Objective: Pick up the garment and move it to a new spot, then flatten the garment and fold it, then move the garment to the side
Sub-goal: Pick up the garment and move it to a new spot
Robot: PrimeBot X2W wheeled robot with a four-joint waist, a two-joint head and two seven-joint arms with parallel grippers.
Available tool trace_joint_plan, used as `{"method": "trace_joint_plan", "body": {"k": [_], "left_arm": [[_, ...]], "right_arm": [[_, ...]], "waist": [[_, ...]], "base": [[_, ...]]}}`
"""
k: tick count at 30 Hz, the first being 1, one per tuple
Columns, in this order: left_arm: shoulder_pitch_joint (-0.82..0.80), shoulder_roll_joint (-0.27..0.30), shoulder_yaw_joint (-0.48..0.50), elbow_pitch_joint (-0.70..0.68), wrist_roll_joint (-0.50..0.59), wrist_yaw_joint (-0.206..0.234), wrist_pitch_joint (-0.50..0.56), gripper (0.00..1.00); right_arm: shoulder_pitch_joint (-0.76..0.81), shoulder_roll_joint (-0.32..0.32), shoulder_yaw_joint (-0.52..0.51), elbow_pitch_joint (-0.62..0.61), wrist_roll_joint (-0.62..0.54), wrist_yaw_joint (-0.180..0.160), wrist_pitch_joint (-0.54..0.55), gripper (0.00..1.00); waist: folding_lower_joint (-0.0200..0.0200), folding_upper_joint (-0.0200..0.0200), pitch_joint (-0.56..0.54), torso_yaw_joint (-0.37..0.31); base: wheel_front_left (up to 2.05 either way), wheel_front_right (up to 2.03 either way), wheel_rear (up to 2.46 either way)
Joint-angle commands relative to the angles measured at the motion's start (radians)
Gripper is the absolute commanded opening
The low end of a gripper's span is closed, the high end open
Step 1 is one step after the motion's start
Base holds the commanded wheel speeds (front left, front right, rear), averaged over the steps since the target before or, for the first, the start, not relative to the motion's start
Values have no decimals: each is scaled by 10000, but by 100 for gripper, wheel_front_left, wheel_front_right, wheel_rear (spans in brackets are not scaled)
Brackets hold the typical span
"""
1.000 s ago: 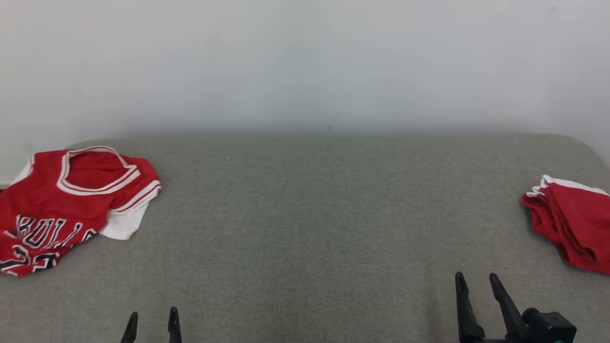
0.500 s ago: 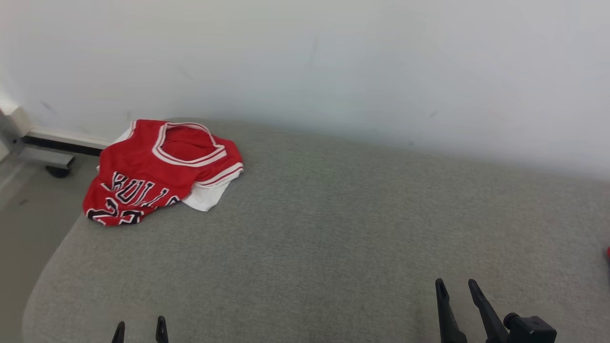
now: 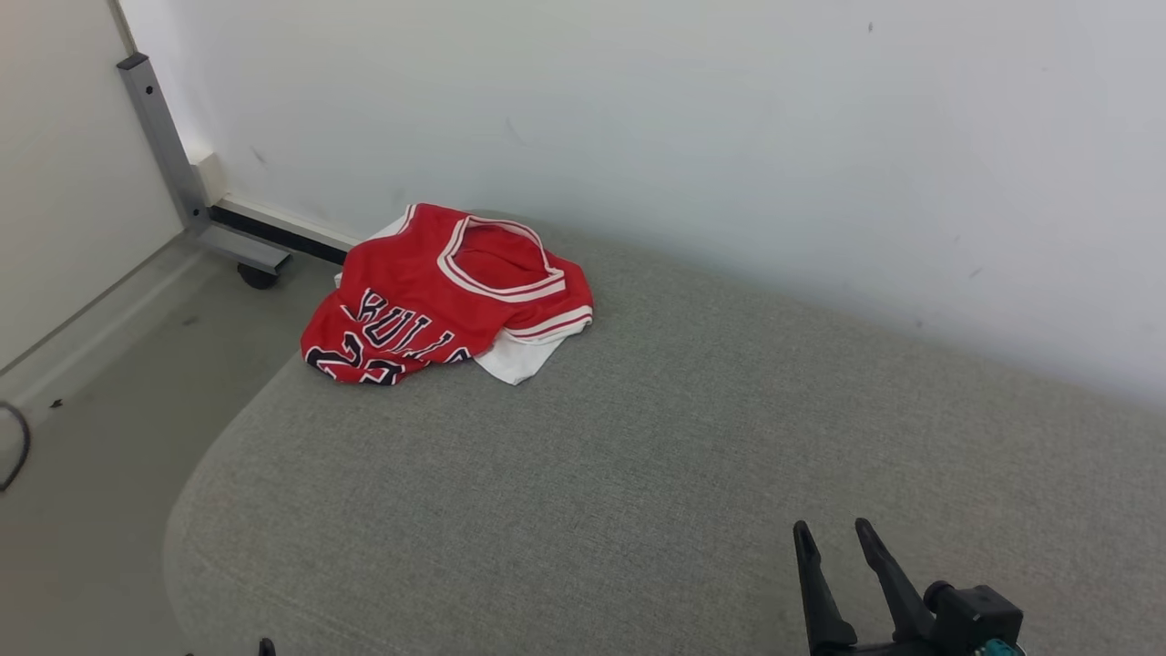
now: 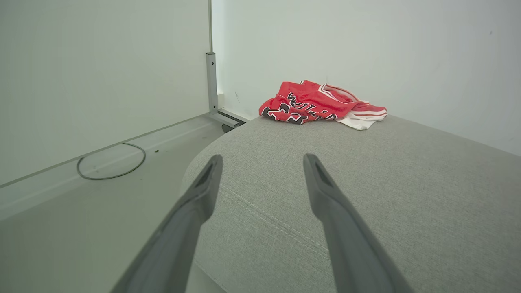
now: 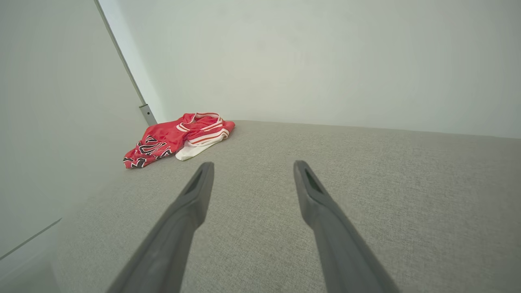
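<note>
Starting at the left, the left tool (image 4: 262, 158) has its two fingers wide apart and holds nothing. It hangs over the near left edge of the grey cushion (image 3: 638, 456). The red jersey (image 3: 428, 310) lies crumpled on the far left corner, ahead of that tool and a bit to its right. The right tool (image 3: 832, 527) is apart and empty too, by the near edge, farther from the jersey. I think the left arm should reach first.

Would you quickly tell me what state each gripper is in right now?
Left gripper: open, holding nothing.
Right gripper: open, holding nothing.
</note>
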Motion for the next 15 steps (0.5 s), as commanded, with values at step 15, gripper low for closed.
{"method": "trace_joint_plan", "body": {"k": [15], "left_arm": [[-307, -10, 173, 543, -363, 38, -32, 100]], "right_arm": [[47, 30, 208, 229, 33, -21, -14, 100]], "waist": [[0, 0, 117, 153]], "base": [[0, 0, 0]]}}
